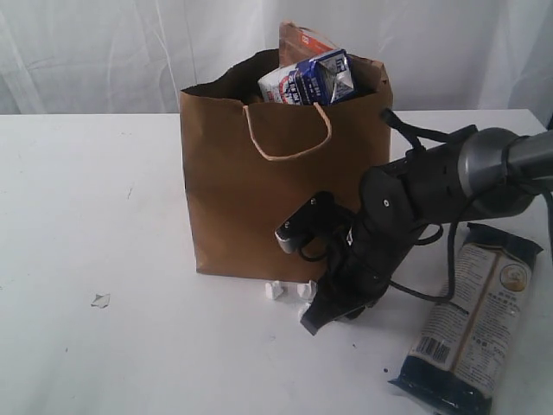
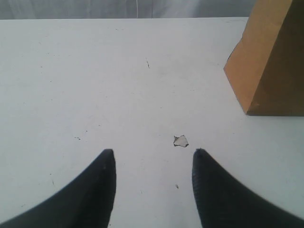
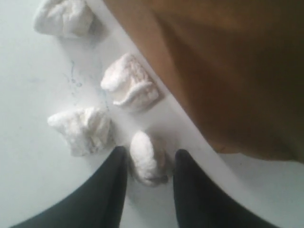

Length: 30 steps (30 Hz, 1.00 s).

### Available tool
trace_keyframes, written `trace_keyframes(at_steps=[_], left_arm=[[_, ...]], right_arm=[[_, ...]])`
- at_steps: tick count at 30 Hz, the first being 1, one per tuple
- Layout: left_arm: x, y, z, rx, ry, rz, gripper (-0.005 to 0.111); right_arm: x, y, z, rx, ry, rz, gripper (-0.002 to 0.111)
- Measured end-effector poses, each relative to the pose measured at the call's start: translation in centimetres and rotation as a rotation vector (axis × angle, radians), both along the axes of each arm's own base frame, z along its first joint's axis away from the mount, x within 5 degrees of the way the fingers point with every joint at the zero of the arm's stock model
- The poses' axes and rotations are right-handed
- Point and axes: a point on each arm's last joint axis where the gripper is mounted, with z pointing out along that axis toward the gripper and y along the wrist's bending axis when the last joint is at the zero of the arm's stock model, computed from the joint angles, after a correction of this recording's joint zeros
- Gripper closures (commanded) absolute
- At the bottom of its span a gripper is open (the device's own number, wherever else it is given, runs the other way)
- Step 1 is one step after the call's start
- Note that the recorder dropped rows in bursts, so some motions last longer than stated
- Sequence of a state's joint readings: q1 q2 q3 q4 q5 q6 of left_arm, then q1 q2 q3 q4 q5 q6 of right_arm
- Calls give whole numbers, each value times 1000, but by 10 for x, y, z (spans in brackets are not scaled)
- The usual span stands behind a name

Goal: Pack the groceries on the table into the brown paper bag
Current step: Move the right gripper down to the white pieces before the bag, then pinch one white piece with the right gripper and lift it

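Four white lumps (image 3: 130, 85) beside brown paper bag (image 3: 228, 71), one within right gripper (image 3: 150, 152)

Brown paper bag (image 1: 251, 207) stands upright approx. mid-surface (image 1: 86, 216), which is flat & white; top open w/ uneven rim, twisted paper-cord handle hanging in a loop down the front face. Sticking out the top: small blue-white carton (image 1: 311, 79), tilted, w/ brown kraft pouch w/ orange label (image 1: 298, 36) poking up just behind it. Long dark noodle packet (image 1: 475, 320) lies flat on the surface to the bag's right, apart from it, dark ends w/ pale printed middle, barcode near the front end.
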<state>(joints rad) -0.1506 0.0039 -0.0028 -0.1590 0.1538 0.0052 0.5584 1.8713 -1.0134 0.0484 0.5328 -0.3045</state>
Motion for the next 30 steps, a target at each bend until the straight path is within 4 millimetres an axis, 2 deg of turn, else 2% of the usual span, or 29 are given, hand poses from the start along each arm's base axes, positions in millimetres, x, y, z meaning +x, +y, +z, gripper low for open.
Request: trace_keyframes(at_steps=[7, 10, 17, 25, 30], left_arm=[[0, 0, 0, 0, 0, 0, 54], [0, 0, 0, 0, 0, 0, 54], [0, 0, 0, 0, 0, 0, 54], [0, 0, 0, 0, 0, 0, 54], [0, 0, 0, 0, 0, 0, 54]], right_arm=[[-2, 3, 1, 2, 1, 8, 105], [-4, 2, 9, 6, -4, 11, 108], [-16, -5, 61, 104, -76, -81, 108], [-55, -26, 117, 249, -174, -133, 108], [-81, -42, 159, 349, -297, -133, 108]])
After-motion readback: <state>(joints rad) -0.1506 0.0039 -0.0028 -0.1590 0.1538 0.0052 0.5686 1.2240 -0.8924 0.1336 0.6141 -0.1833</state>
